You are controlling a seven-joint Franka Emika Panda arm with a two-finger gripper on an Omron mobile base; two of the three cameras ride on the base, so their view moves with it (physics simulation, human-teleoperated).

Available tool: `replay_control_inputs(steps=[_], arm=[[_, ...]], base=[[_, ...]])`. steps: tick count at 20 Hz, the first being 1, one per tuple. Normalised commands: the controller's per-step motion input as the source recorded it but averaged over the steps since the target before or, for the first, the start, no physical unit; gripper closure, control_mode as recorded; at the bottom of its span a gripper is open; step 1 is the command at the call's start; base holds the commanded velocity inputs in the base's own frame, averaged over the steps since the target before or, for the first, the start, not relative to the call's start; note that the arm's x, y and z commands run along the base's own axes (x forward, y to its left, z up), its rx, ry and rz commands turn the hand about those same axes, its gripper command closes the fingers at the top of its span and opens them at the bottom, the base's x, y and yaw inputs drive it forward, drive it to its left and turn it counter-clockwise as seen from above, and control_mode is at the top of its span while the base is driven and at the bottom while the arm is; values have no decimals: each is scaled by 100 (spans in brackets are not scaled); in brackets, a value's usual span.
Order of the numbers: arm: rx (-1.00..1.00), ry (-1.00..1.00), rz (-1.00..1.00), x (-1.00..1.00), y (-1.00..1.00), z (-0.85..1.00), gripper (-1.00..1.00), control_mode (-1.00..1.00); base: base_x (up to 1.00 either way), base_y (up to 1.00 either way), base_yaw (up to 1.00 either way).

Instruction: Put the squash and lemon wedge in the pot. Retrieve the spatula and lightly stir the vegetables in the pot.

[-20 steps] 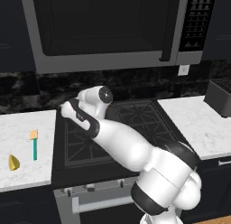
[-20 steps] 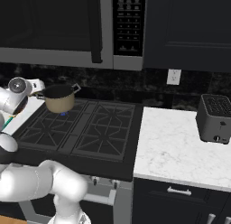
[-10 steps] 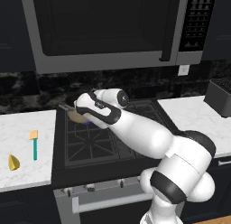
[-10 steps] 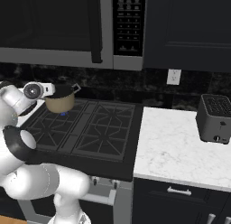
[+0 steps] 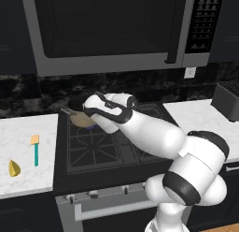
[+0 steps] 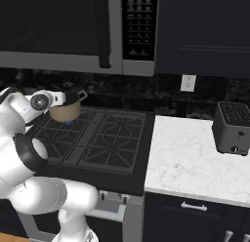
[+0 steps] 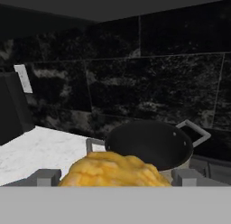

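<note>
Overhead, the microwave [image 5: 107,30] hangs low across the stove [image 5: 93,149], so the room above my arm is shallow. Behind it, the dark stone backsplash [image 7: 158,83] closes off the far side just past the pot [image 7: 149,144]. To the left the stove edge meets the white bench [image 5: 28,133], which is open apart from two small things. To the right there is another stretch of bench [image 6: 195,158], with a toaster [image 6: 233,128] at its far end, well apart from me.

The stove is black with grey grates. The pot stands on its rear left burner, upright, with its dark inside facing me and one grey loop handle sticking out on each side.

My end effector [image 7: 116,179] is clenched on the squash [image 7: 113,171]. The lumpy golden piece spans the gap and touches both finger tips. It hangs just short of the pot's near rim, not yet over the opening.

The lemon wedge [image 5: 14,168] lies on the left bench near its front edge. The spatula [image 5: 35,149] lies just beside it, teal handle toward the front and orange blade toward the wall. Both are well apart from my end effector.
</note>
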Motion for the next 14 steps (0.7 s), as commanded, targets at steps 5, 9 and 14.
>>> replay_control_inputs(steps=[5, 9, 14], arm=[[0, 0, -15, 0, -10, 15, 100, -100], [0, 0, -8, 0, -12, 16, 100, -100], [0, 0, -6, 0, -6, 17, 100, -100]], base=[[0, 0, 0], [0, 0, 0], [0, 0, 0]])
